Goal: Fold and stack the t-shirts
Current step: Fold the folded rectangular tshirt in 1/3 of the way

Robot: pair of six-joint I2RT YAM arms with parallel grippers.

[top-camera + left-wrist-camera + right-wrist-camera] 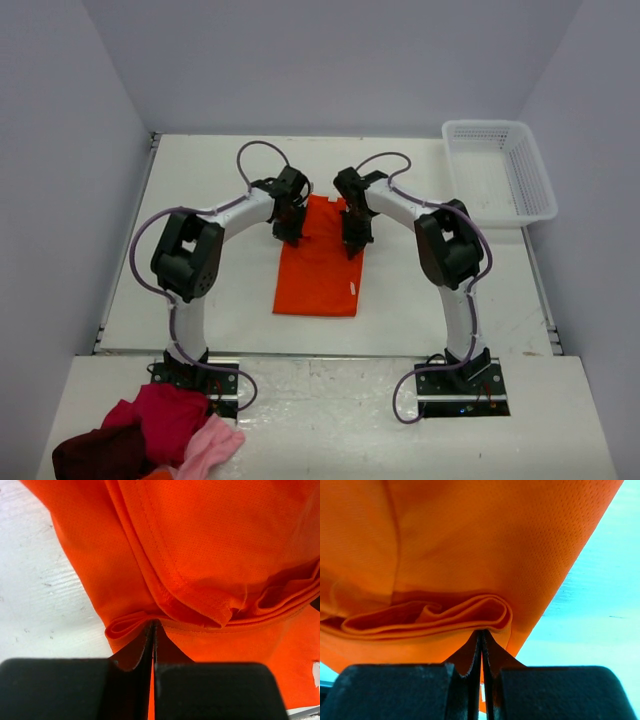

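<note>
An orange t-shirt [318,275] [215,540] [470,540] lies folded into a narrow upright rectangle at the centre of the white surface [200,300]. The left jaws are closed on a bunch of folded layers at the shirt's left edge, towards its upper end. The right jaws are pinched shut on stacked folds at the right edge, level with them. A white basket [540,190] sits at the upper right. A heap of red, maroon and pink clothes [150,430] lies at the lower left.
</note>
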